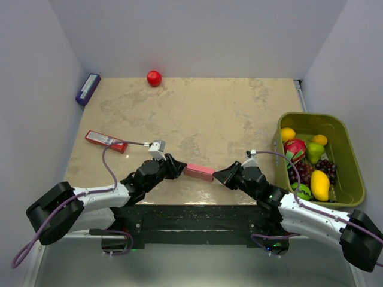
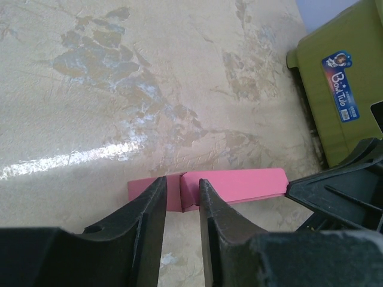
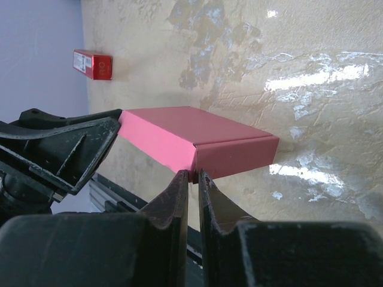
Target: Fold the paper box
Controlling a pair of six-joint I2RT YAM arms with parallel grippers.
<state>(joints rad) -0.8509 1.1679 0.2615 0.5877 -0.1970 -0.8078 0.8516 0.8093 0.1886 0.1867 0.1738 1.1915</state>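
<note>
Mia: Where is the box?

Tom: The small pink card paper box (image 1: pixel 199 172) is held up above the beige stone-look table (image 1: pixel 209 113). It is near the front edge, right between the two arms. It looks like a box already, not a flat sheet.

Mia: Who holds it?

Tom: The right gripper (image 3: pixel 192 174) has its two black fingers almost together at the seam on the box's low edge. I think they nip a thin bit of card there. The left gripper (image 2: pixel 181 182) has a finger on each side of the box's other end, and pink shows in the gap. I cannot tell if they press it or just sit around it.

Mia: So what is the job now?

Tom: I think it is closing up the ends. The right side should hold firm and not tug, so the box does not slide. The left side should squeeze slowly, square to the crease. Then the thin card bends on its line and does not crumple.

Mia: What does the high camera show that the wrist ones miss?

Tom: It shows both arms meeting at the box, one at each end. It also shows a round red ball (image 1: pixel 154 78) far back by the wall.

Mia: And the wrist ones?

Tom: The right wrist shows the seam and a neat corner up close. It also shows the narrow red packet (image 3: pixel 93 64), well apart from the box. The left wrist shows a little step in the card between its fingers. It shows the blue label on the green plastic bin (image 2: pixel 323 89) too.
</note>
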